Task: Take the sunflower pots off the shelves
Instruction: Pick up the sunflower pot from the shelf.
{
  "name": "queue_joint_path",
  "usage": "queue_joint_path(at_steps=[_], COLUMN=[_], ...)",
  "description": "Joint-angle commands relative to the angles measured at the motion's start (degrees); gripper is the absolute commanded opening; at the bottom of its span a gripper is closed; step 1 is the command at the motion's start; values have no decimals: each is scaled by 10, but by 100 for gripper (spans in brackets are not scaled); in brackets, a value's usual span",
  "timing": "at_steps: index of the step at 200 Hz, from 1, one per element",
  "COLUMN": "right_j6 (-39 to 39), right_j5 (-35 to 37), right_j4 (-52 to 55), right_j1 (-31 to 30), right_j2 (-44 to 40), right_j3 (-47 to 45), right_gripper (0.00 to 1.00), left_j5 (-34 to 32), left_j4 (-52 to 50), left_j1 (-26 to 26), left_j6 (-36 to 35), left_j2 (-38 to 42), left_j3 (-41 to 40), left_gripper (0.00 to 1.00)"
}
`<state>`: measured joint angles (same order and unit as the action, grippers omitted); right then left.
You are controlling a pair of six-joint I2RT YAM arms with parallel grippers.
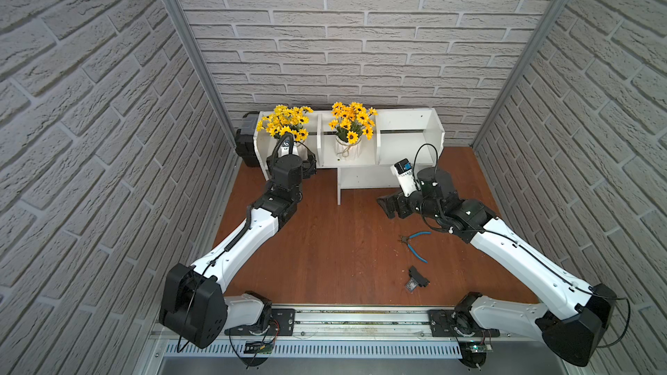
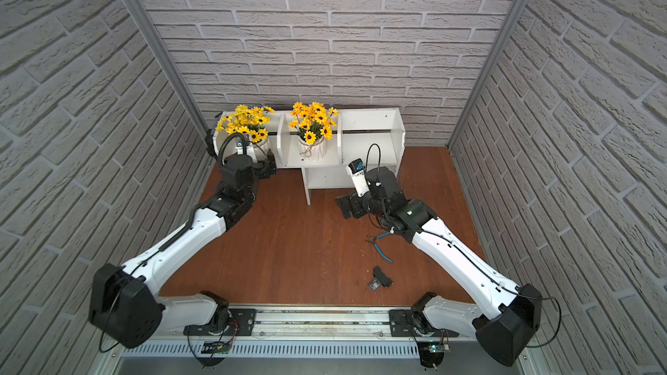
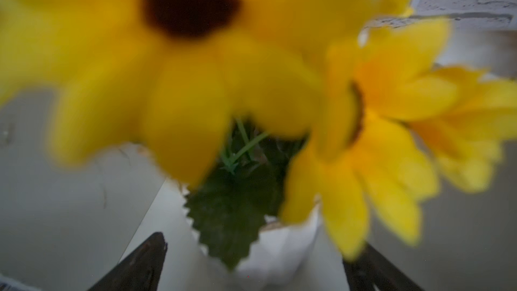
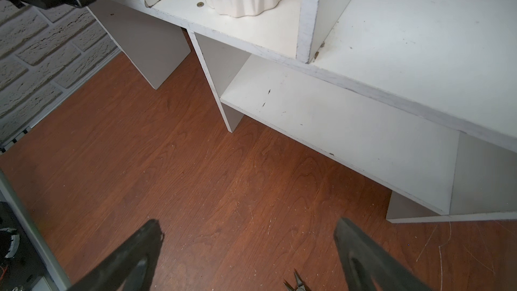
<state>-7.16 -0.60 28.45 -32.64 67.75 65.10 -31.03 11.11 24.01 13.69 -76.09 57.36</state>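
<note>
The brown wooden table (image 1: 325,247) carries the white shelves (image 1: 408,128) at its back. One sunflower pot (image 1: 285,122) stands in the shelves' end compartment beside the black box (image 1: 247,138). The second sunflower pot (image 1: 348,147) stands in the middle compartment. Blue-handled pliers (image 1: 415,243) and a small black part (image 1: 418,277) lie before the shelves.

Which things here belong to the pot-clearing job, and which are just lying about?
Job:
end-compartment sunflower pot
twine-bow sunflower pot, middle compartment
white shelves
left gripper, open either side of the end pot
right gripper, open over the floor

Lying about:
blue-handled pliers
small black part
black box beside the shelves
</note>
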Motion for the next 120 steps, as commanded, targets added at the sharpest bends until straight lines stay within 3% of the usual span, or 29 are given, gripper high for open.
queue_joint_path(at_steps=[1,120], right_j6=[-5,-8], right_j5=[-12,-19], right_j4=[-29,-43], right_j1=[-1,-1], right_j2=[-2,10], right_j3=[-8,-14], right_gripper=[100,100], left_j5=[-4,46], left_j4=[54,121], left_j1=[-13,-68], left_j6=[3,21], left_j2=[-11,-65], left_j3=[5,10], left_gripper=[98,98])
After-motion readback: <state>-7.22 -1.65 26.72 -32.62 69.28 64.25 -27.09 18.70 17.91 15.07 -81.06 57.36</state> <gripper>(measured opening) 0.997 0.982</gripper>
